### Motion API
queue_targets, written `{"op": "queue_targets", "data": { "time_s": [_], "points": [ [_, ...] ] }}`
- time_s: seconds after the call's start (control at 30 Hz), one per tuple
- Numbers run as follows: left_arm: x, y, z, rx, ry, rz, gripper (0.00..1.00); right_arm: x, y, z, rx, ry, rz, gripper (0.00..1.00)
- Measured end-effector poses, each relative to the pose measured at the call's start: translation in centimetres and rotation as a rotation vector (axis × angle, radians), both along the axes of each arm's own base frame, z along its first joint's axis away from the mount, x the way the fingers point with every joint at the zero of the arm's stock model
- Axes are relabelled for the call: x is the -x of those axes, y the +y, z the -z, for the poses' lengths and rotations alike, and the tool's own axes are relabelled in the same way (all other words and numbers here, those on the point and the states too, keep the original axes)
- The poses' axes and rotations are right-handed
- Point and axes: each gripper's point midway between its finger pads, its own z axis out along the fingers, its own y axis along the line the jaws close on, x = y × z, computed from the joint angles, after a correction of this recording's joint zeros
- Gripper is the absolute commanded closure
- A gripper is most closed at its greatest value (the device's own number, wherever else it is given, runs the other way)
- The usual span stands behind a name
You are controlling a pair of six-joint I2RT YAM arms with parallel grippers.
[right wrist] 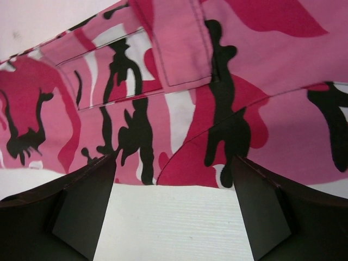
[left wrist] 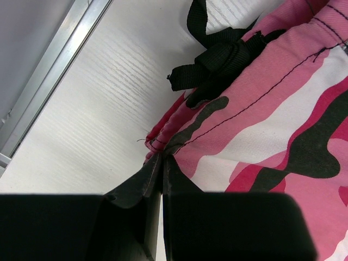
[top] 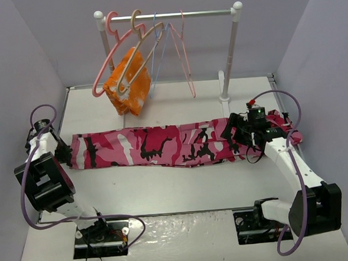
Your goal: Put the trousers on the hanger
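The camouflage trousers [top: 163, 144] lie flat across the table from left to right. My left gripper [top: 65, 152] is at their left end, and in the left wrist view it [left wrist: 161, 159] is shut on a corner edge of the trousers [left wrist: 261, 125], beside a black strap [left wrist: 217, 60]. My right gripper [top: 239, 137] is over their right end. In the right wrist view it [right wrist: 173, 182] is open, its fingertips [right wrist: 98, 179] astride the fabric edge [right wrist: 179, 109], holding nothing. The beige hanger [top: 148, 40] hangs on the rail at the back.
The rail [top: 202, 13] stands on white posts [top: 231, 50] at the back. It also carries a thick pink hanger [top: 106, 58], an orange-and-white cloth [top: 129, 80], and thin blue [top: 157, 54] and pink [top: 185, 59] wire hangers. Grey walls close both sides.
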Motion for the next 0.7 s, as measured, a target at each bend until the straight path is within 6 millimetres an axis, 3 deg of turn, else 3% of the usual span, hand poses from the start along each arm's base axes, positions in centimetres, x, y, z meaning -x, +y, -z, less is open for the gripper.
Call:
{"op": "queue_targets", "data": {
  "time_s": [0.37, 0.7],
  "points": [
    [0.0, 0.0, 0.1, 0.001, 0.002, 0.003, 1.0, 2.1, -2.8, 3.1, 0.122, 0.116, 0.193, 0.18],
    [-0.4, -0.2, 0.3, 0.016, -0.01, 0.01, 1.0, 4.1, -2.9, 5.7, 0.096, 0.207, 0.28, 0.28]
  ]
}}
